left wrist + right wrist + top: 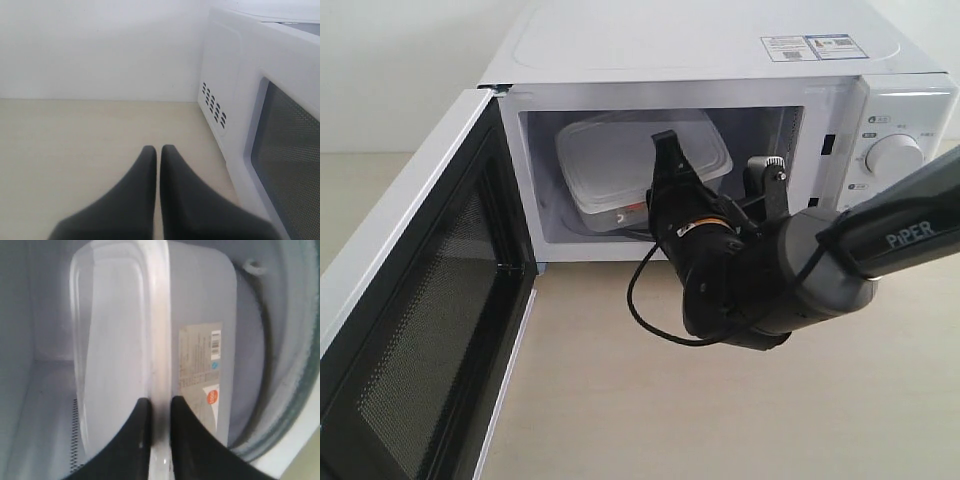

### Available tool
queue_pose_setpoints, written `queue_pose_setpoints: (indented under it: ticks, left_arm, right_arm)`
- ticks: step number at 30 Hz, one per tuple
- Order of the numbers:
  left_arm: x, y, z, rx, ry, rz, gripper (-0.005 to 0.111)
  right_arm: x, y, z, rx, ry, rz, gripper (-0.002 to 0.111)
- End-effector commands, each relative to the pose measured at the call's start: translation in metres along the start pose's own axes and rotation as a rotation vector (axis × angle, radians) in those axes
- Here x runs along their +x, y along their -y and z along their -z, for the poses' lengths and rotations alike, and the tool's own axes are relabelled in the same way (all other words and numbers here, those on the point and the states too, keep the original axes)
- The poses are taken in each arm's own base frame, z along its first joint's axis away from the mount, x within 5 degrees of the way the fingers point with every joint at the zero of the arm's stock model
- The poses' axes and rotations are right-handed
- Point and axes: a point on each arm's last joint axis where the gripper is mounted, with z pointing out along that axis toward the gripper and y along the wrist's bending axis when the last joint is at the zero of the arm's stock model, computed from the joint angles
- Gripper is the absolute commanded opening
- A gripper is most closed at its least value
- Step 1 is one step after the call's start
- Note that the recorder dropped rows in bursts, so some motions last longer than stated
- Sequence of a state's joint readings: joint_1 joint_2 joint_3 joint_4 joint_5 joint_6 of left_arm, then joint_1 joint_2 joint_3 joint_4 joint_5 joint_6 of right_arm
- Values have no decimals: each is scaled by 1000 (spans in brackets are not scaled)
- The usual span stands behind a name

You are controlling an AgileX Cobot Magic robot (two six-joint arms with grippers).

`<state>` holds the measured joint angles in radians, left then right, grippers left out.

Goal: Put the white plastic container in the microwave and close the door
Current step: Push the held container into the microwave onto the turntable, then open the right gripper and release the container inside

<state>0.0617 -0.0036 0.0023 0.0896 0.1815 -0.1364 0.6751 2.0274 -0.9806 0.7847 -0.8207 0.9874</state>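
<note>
- Right gripper [160, 404]: clamped on the white plastic container [110, 340]. Its lid rim runs straight between the two fingers [142, 425], which press on either side of it.
- The container is inside the microwave [700, 50] cavity, directly ahead of the right gripper. In the exterior view it sits tilted, lid face turned up and out toward the opening. Can't tell whether its lower edge touches the cavity floor.
- Side label [200, 370] with a red mark is just beyond one right gripper finger, on the container wall facing the opening.
- The right gripper's fingers are past the cavity opening. The wrist and black cable loop [638, 300] hang outside, above the counter [740, 420].
- The door [410, 300] is fully open with its black mesh inner face showing. It is well apart from the right gripper, on the left gripper's side.
- Left gripper [159, 150]: clenched, fingers touching, nothing between them. It sits well above the counter, not in contact with anything.
- In the left wrist view, the microwave side wall with vent slots [214, 107] and the door's window lie off to one side of the left gripper, near but apart.
- Dial [893, 155] on the control panel is beyond the right arm, clear of the gripper.
- Sticker [807, 47] is on the microwave top, above the right gripper.
</note>
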Motion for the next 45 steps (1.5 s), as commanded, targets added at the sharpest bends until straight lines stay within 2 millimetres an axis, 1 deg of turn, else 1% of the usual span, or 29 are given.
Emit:
queue_pose_setpoints:
  ticks: [1, 11, 13, 15, 16, 19, 21, 25, 26, 27, 28, 29, 31, 32, 34, 37, 38, 39, 40, 41, 42, 43, 44, 45]
  left_arm:
    - [-1, 0, 0, 4, 3, 2, 4]
    - [-1, 0, 0, 4, 3, 2, 4]
    - [-1, 0, 0, 4, 3, 2, 4]
    - [-1, 0, 0, 4, 3, 2, 4]
    - [-1, 0, 0, 4, 3, 2, 4]
    - [-1, 0, 0, 4, 3, 2, 4]
    - [-1, 0, 0, 4, 3, 2, 4]
    - [-1, 0, 0, 4, 3, 2, 4]
    - [-1, 0, 0, 4, 3, 2, 4]
    - [-1, 0, 0, 4, 3, 2, 4]
    - [-1, 0, 0, 4, 3, 2, 4]
    - [-1, 0, 0, 4, 3, 2, 4]
    - [-1, 0, 0, 4, 3, 2, 4]
    - [-1, 0, 0, 4, 3, 2, 4]
    - [-1, 0, 0, 4, 3, 2, 4]
    - [-1, 0, 0, 4, 3, 2, 4]
    - [-1, 0, 0, 4, 3, 2, 4]
    - [-1, 0, 0, 4, 3, 2, 4]
    - [-1, 0, 0, 4, 3, 2, 4]
    - [-1, 0, 0, 4, 3, 2, 4]
    - [-1, 0, 0, 4, 3, 2, 4]
    - [-1, 0, 0, 4, 3, 2, 4]
    - [-1, 0, 0, 4, 3, 2, 4]
    - [-1, 0, 0, 4, 3, 2, 4]
  right_arm:
    - [-2, 4, -4, 8, 20, -13, 0]
    - [-1, 4, -5, 0, 12, 7, 1]
    - [0, 4, -5, -5, 5, 15, 9]
    - [0, 3, -4, -8, 2, 22, 21]
    - [0, 3, -4, -9, 1, 29, 32]
    - [0, 2, -4, -11, -2, 45, 50]
    - [0, 2, -4, -14, -5, 56, 54]
    - [3, -2, -3, -35, -28, 68, 54]
    - [5, -5, 0, -37, -41, 69, 54]
    - [6, -4, 3, -35, -48, 77, 54]
    - [3, -5, 10, -38, -45, 75, 54]
    - [1, -5, 13, -40, -41, 76, 54]
    - [-8, -1, 28, -37, -43, 106, 54]
    - [-9, 0, 32, -40, -52, 120, 54]
    - [-10, 3, 46, -68, -139, 221, 54]
    - [-2, 9, 59, -121, -280, 413, 53]
    - [1, 10, 62, -153, -325, 505, 48]
    - [5, 11, 65, -188, -375, 608, 40]
    - [8, 13, 66, -197, -401, 656, 32]
    - [11, 16, 70, -230, -450, 762, 14]
    - [13, 20, 73, -260, -481, 863, -1]
    - [13, 20, 74, -276, -483, 918, 0]
    - [14, 21, 74, -311, -478, 1075, 0]
    - [14, 21, 74, -332, -469, 1150, 0]
